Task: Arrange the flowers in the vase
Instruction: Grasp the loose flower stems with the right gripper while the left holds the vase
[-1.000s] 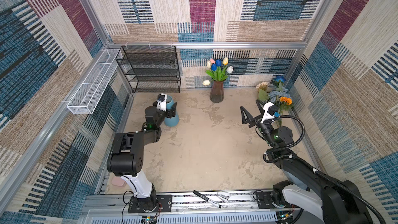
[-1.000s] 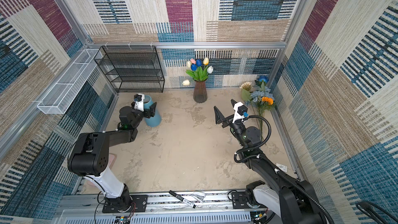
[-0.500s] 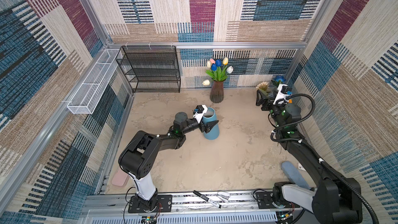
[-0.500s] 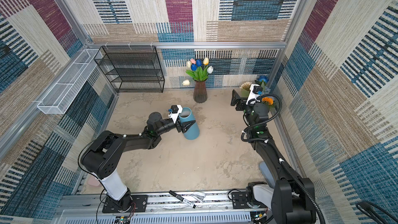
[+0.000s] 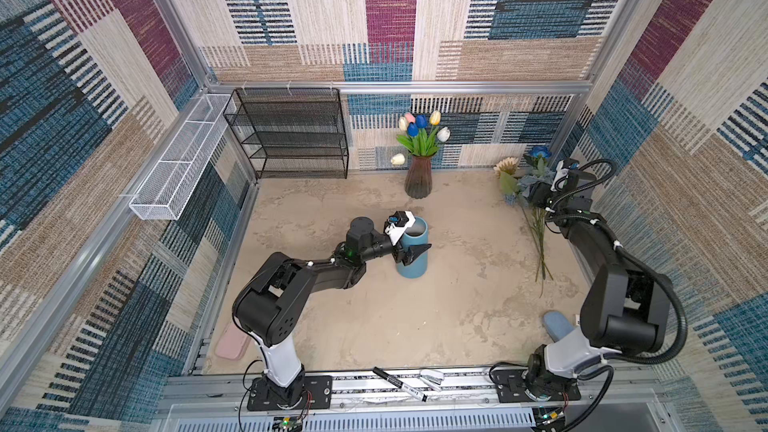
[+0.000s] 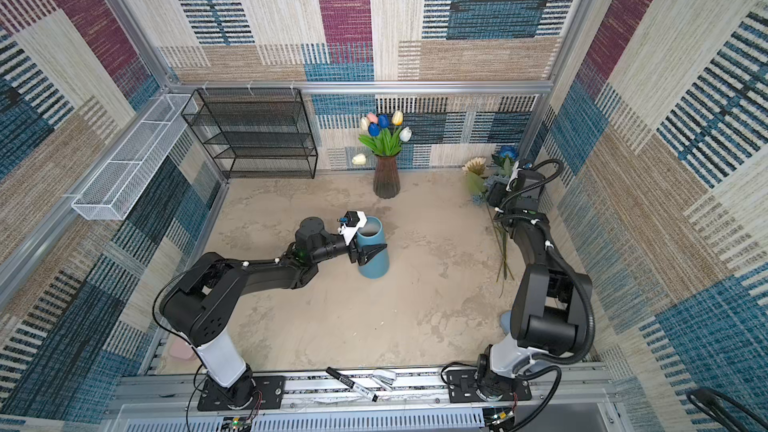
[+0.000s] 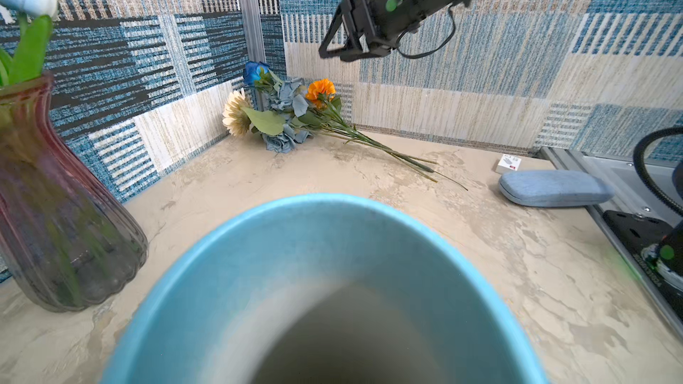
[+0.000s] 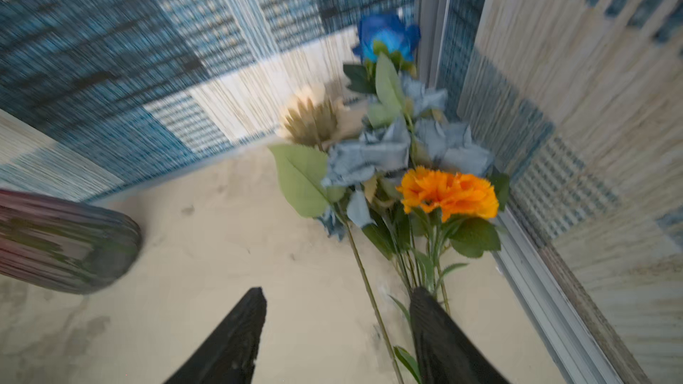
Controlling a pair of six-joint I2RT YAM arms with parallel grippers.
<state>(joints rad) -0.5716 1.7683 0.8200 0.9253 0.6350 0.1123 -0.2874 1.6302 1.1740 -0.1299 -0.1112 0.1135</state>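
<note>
Where mottled beige tabletop (image 5: pixel 374 317) meets patchwork walls (image 5: pixel 390 14), flowers (image 7: pixel 292 112) lie in the far right corner: cream, blue, orange blooms. Left gripper (image 5: pixel 415 238) grasps blue vase (image 5: pixel 411 268); right gripper (image 8: pixel 338 291) gapes above them.

- The right wrist view was all blurry. I could not tell if the right gripper (image 8: pixel 338 291) touched the stems (image 8: pixel 369 289) between its fingers (image 8: pixel 236 338).
- Beside that gripper, the dark glass vase (image 8: pixel 63 241) was smeared and cut off by the edge.
- In both top views, the blue vase (image 5: pixel 411 268) hid one finger of the left gripper (image 5: pixel 417 243).
- In both top views, the right gripper hid the orange bloom (image 8: pixel 449 192).
</note>
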